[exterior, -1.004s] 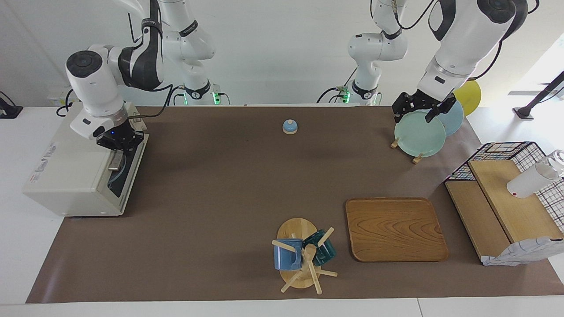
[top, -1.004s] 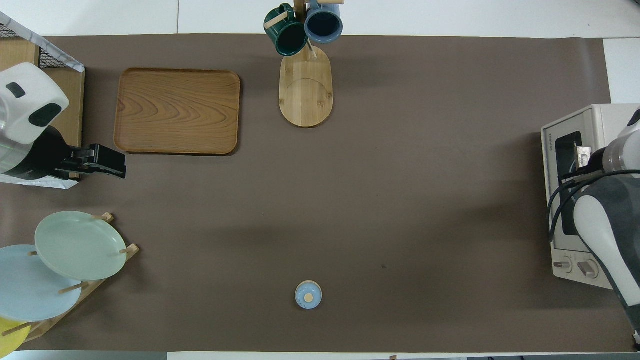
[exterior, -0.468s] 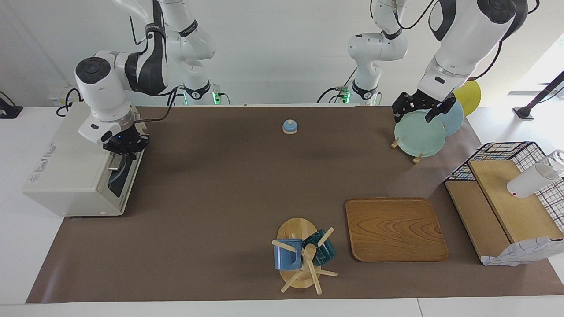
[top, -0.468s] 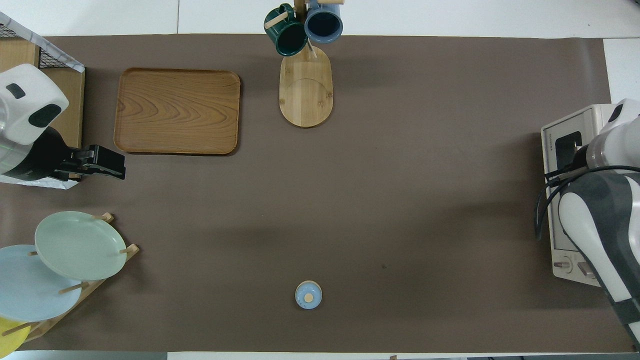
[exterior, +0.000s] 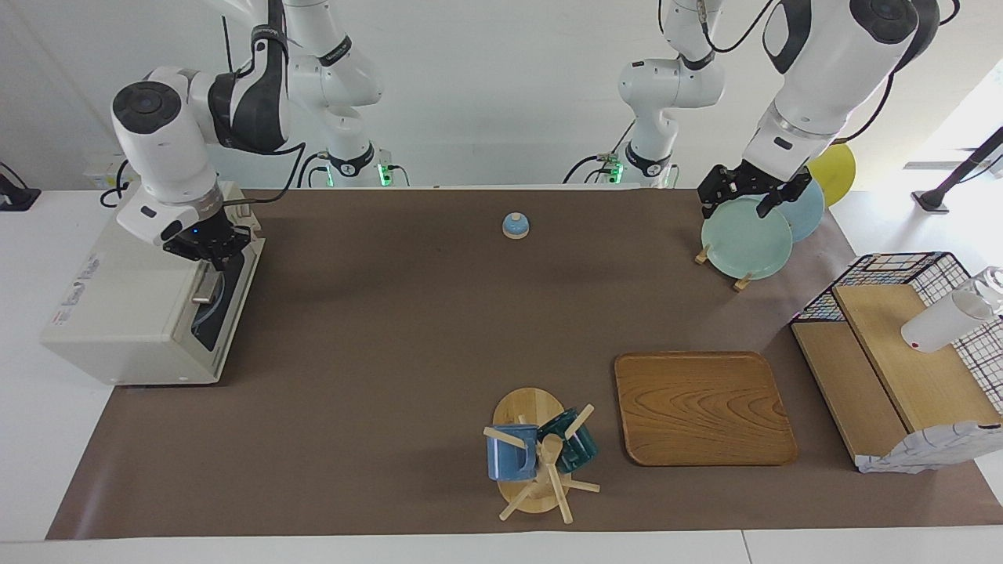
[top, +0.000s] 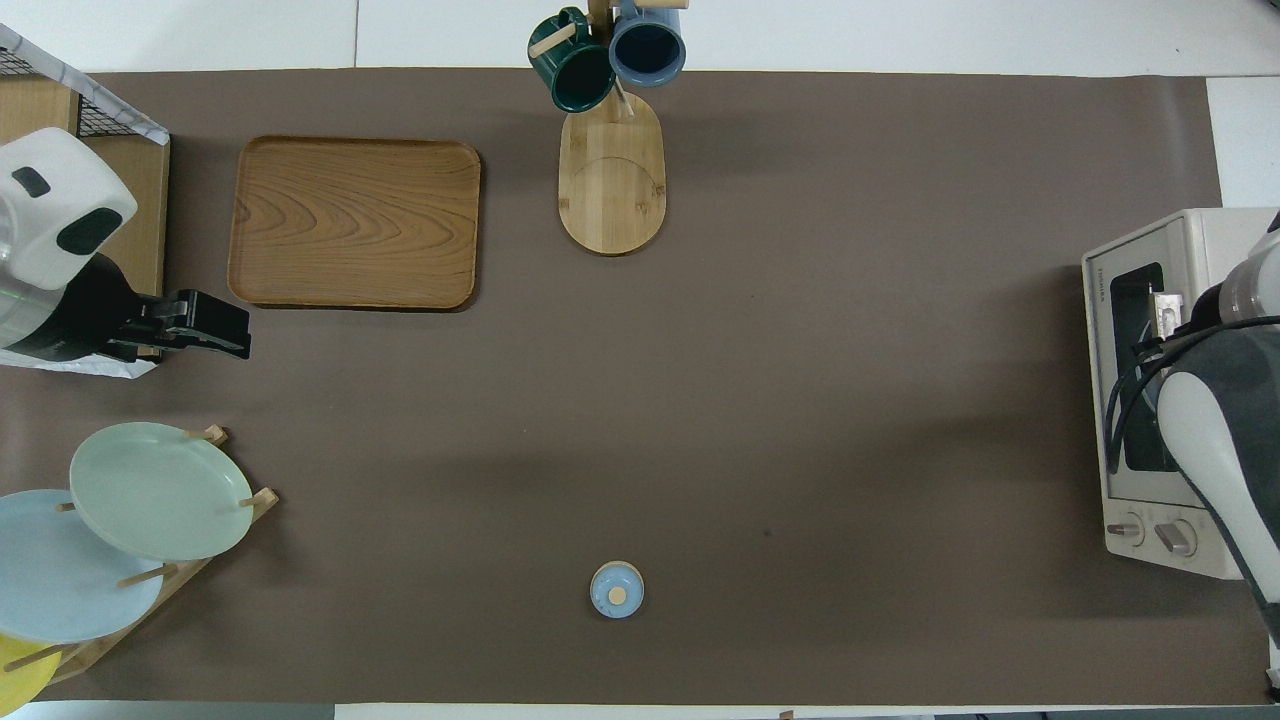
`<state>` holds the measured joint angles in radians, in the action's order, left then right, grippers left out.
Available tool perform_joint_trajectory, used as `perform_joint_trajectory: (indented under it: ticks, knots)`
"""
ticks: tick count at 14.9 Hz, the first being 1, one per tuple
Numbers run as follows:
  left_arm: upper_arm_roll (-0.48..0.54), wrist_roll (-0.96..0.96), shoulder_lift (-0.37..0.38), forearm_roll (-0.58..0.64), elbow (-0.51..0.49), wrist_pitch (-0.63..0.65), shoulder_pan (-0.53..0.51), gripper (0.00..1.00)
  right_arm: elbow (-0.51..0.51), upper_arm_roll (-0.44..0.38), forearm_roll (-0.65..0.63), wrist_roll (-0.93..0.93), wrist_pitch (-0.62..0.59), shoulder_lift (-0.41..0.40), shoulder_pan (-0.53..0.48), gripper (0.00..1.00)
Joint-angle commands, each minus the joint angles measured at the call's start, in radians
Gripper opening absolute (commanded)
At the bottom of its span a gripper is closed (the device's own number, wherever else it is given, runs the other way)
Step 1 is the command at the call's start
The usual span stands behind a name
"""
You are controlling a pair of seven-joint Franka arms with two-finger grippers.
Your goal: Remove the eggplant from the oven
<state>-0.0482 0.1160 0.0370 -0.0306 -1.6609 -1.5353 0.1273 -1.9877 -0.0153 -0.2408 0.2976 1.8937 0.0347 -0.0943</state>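
The cream-white oven (exterior: 117,313) stands at the right arm's end of the table, its dark glass door (exterior: 210,321) shut. The eggplant is out of view. My right gripper (exterior: 207,252) hangs over the door's top edge, just above the metal bar handle (exterior: 205,293). In the overhead view the right arm covers part of the oven (top: 1195,232) and hides its own gripper. My left gripper (exterior: 736,205) waits open and empty over the mat beside the plate rack, and shows in the overhead view (top: 215,335).
A rack with a green plate (exterior: 746,236), a blue plate and a yellow plate stands by the left arm. A small blue bell (exterior: 515,225), a wooden tray (exterior: 701,407), a mug tree (exterior: 537,454) and a wire basket (exterior: 901,270) are on the brown mat.
My right gripper swayed toward the table's middle, then came back over the oven's door handle. The door stays shut. The left arm has not moved.
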Motion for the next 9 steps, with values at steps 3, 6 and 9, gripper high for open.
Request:
perform_joint_trajectory:
  ticks: [3,6,9]
  knots:
    - [-0.007,-0.004,0.014,0.018,-0.010,-0.003,-0.008,1.00,-0.049,0.000,-0.064,0.063,0.019,0.027,-0.007,0.00]
    - [-0.007,-0.006,0.014,0.018,-0.010,-0.005,-0.008,1.00,-0.075,0.001,-0.064,0.061,0.031,0.028,-0.010,0.00]
    - [-0.007,-0.004,0.012,0.018,-0.010,-0.005,-0.008,1.00,-0.111,0.001,-0.063,0.055,0.073,0.027,-0.010,0.00]
